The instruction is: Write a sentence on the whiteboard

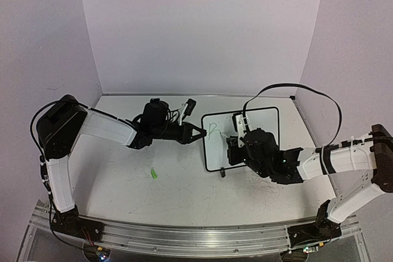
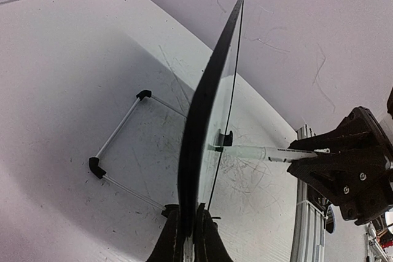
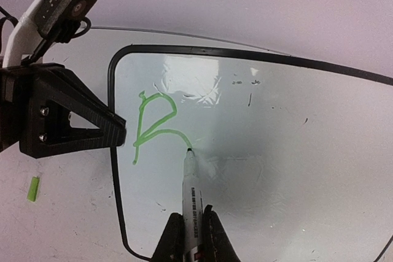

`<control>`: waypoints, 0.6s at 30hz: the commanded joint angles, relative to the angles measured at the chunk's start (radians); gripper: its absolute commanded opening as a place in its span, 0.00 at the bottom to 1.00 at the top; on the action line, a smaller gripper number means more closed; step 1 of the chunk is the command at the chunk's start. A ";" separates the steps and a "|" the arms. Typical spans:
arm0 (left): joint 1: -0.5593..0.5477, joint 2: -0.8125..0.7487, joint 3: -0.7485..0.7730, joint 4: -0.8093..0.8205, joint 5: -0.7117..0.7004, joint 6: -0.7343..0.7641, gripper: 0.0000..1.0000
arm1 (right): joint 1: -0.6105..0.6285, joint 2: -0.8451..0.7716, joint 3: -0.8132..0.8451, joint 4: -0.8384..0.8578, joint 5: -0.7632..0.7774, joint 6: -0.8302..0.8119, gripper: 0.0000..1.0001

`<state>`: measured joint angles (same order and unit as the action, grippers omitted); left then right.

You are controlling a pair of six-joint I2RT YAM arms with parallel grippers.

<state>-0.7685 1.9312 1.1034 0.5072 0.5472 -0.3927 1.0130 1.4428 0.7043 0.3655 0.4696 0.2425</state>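
Observation:
The whiteboard (image 1: 264, 124) stands tilted up on the table, black frame round it. My left gripper (image 1: 198, 133) is shut on its left edge; in the left wrist view the board (image 2: 206, 121) shows edge-on between the shut jaws (image 2: 189, 237). My right gripper (image 3: 191, 237) is shut on a white marker (image 3: 191, 191) whose tip touches the board (image 3: 288, 151). The sentence is only a light-green letter "B" (image 3: 153, 124) with the tip at its lower curve. The letter also shows in the top view (image 1: 212, 131). The marker also shows from the side (image 2: 264, 152).
A green marker cap (image 1: 153, 174) lies on the scuffed tabletop left of the board, also in the right wrist view (image 3: 34, 188). The board's wire stand with black feet (image 2: 116, 145) rests behind it. Walls close the back and both sides.

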 commanded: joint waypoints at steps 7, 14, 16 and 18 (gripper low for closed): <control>-0.001 -0.037 -0.013 -0.010 -0.013 0.008 0.00 | 0.001 0.029 0.007 0.012 -0.055 0.009 0.00; -0.001 -0.039 -0.014 -0.010 -0.013 0.009 0.00 | 0.003 0.069 0.036 0.032 -0.074 0.001 0.00; -0.002 -0.039 -0.016 -0.010 -0.012 0.009 0.00 | 0.004 0.079 0.043 0.039 -0.083 -0.001 0.00; -0.002 -0.038 -0.017 -0.010 -0.013 0.011 0.00 | 0.005 0.090 0.053 0.045 -0.086 -0.002 0.00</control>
<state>-0.7684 1.9312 1.1024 0.5069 0.5394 -0.3931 1.0231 1.4921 0.7144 0.4005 0.3874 0.2438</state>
